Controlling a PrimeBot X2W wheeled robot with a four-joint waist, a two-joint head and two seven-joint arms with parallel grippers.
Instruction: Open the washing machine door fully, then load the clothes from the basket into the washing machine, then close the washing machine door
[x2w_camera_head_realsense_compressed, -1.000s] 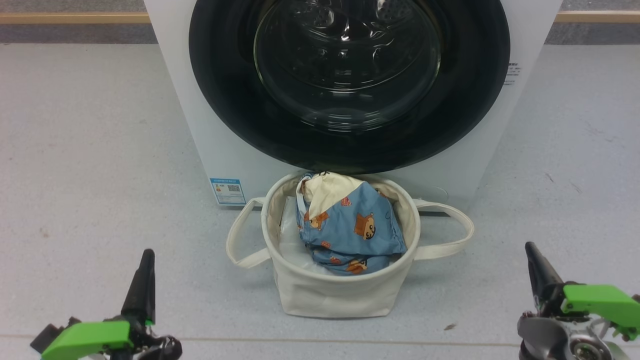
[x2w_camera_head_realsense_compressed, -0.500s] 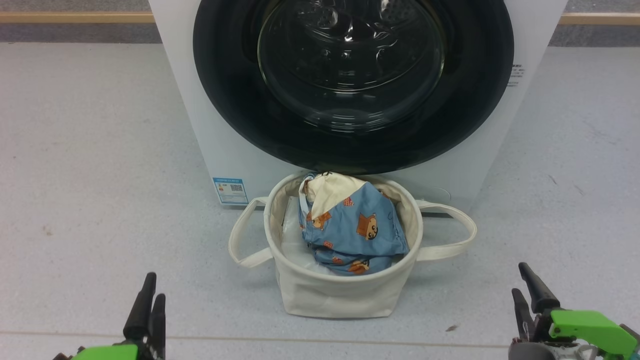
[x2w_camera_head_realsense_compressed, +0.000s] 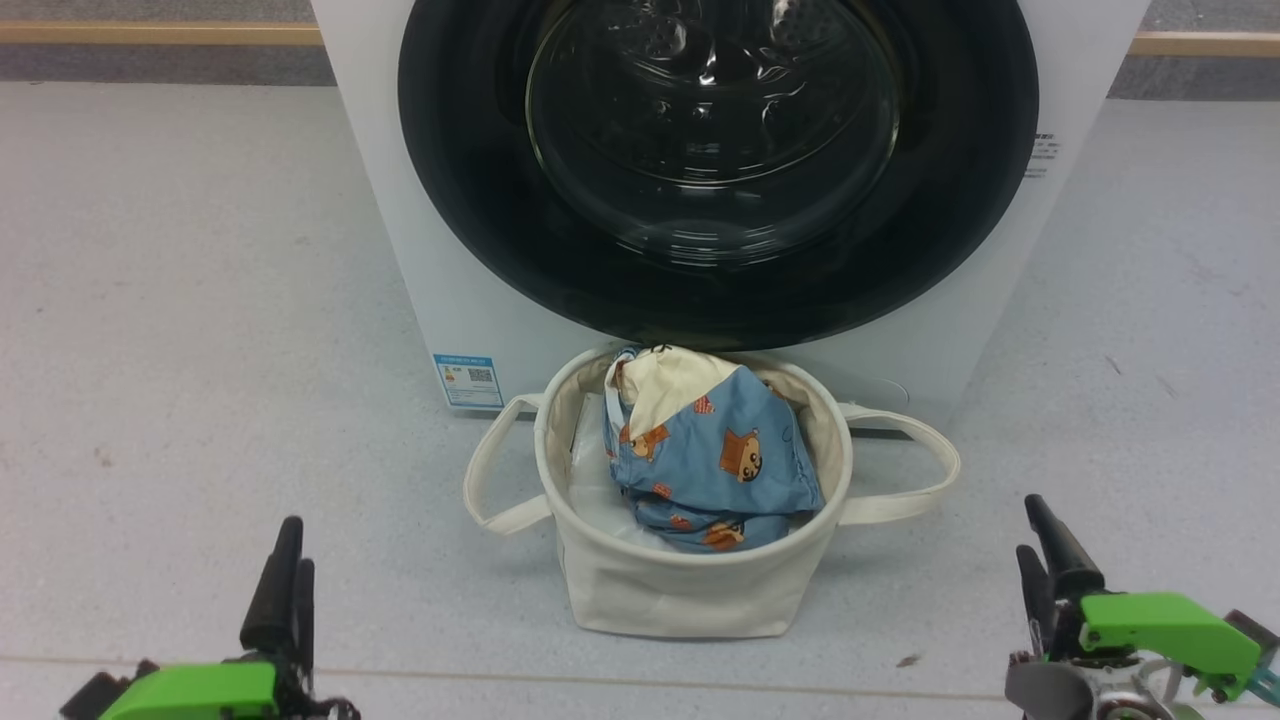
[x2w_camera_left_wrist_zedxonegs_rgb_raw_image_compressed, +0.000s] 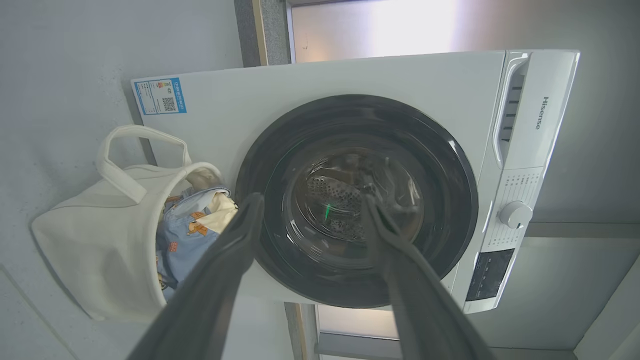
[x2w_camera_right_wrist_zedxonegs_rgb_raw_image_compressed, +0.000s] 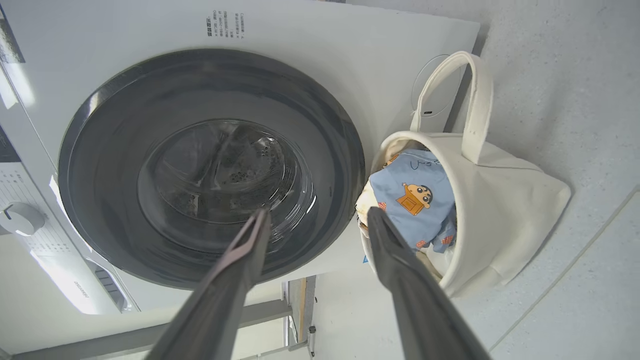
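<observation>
Washing machine door (x2w_camera_head_realsense_compressed: 715, 170) closed; clothes (x2w_camera_head_realsense_compressed: 720, 450) lie in basket (x2w_camera_head_realsense_compressed: 690, 590). Left gripper (x2w_camera_left_wrist_zedxonegs_rgb_raw_image_compressed: 311, 199) and right gripper (x2w_camera_right_wrist_zedxonegs_rgb_raw_image_compressed: 317, 211) — fingers spread, well apart from basket.

Soft, even light; small white glints on the door (x2w_camera_head_realsense_compressed: 715, 130) glass, a faint shadow beside the basket (x2w_camera_head_realsense_compressed: 690, 600). In the wrist views edges bend, the near fingers (x2w_camera_left_wrist_zedxonegs_rgb_raw_image_compressed: 215, 280) blur, and white glare sits beyond the machine (x2w_camera_left_wrist_zedxonegs_rgb_raw_image_compressed: 350, 75).

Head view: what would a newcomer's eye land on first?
The big glossy black washing machine door, shut, at top centre. Right below it on the floor stands the cream basket with the blue cartoon-print clothes inside; the left gripper and right gripper sit open in the bottom corners.
</observation>
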